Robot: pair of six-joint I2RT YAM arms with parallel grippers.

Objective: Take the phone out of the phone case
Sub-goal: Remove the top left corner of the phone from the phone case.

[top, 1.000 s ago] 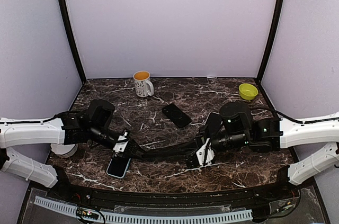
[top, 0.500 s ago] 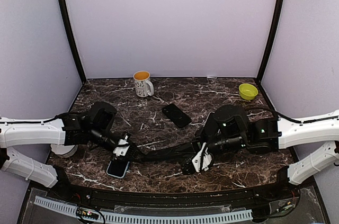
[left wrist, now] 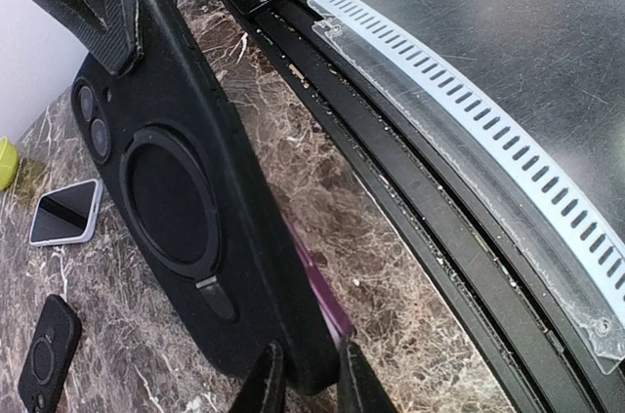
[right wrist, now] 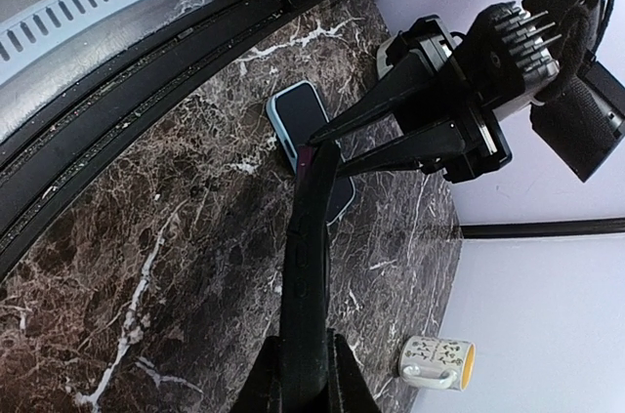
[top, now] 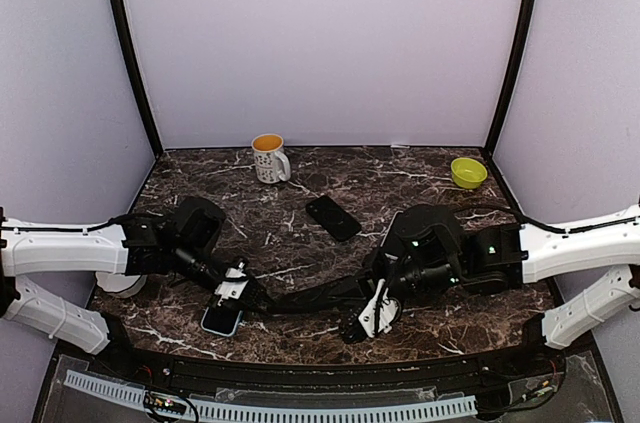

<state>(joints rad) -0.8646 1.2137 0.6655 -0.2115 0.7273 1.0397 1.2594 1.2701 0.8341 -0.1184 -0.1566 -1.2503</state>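
- Lower and nearer the table's front edge than a second ago: right gripper [top: 360,313], along with the end it holds of a matte black phone case [top: 310,293] with a round ring on its back.
- Nudged slightly down and toward the front edge over the same second: left gripper [top: 250,293], on the case's other end.
- Clamped hard on the case's thin rim in the right wrist view, right fingers [right wrist: 269,379] nearly meeting.
- Pinched on the opposite end, left fingers [left wrist: 266,389] parted only by the case's thickness.
- Held clear of the dark veined marble table [top: 400,183], the case stretched between both grippers, turned up on its long edge, over the near-centre of the tabletop.
- Visible along the case's lower rim from the left wrist: a purple strip [left wrist: 327,301], seemingly the phone inside; how deeply seated, impossible to tell.
- Lying flat on the marble under the left gripper: a light-blue-edged phone [top: 222,318], screen up; contact with the case not discernible.
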